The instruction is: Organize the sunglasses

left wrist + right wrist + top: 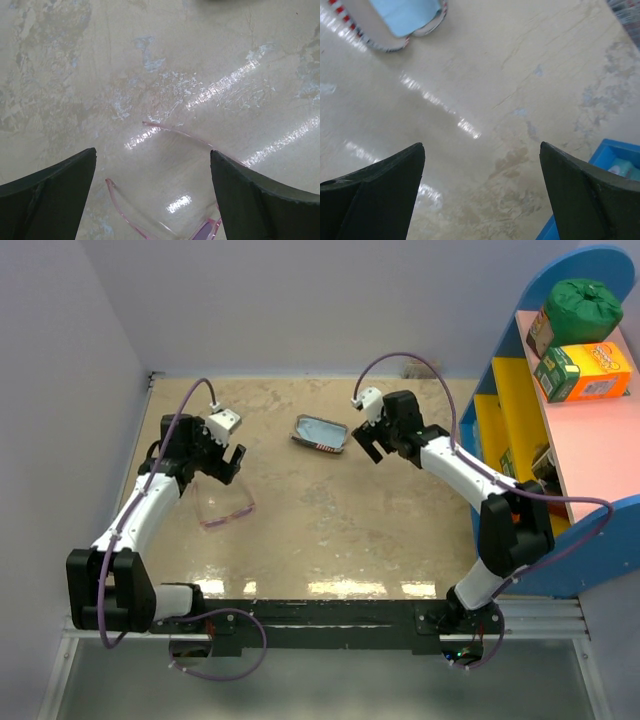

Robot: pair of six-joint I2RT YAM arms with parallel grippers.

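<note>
The sunglasses [224, 505] lie on the beige table at the left, pink-purple frame with arms unfolded. In the left wrist view the sunglasses [172, 205] sit low between the fingers, arm tips pointing away. My left gripper [222, 462] is open just above and behind them, empty; it also shows in the left wrist view [152, 172]. The flag-print case [321, 435] lies open at centre back with the light blue cloth [322, 429] in it. My right gripper [368, 442] is open and empty just right of the case. In the right wrist view [482, 170] the case [395, 42] is at top left.
A blue shelf unit [500, 410] with a pink top stands at the right, holding a green bag [582, 305] and an orange-green box [585, 373]. Its blue base [615, 160] shows at the right wrist view's lower right. Grey walls close the left and back.
</note>
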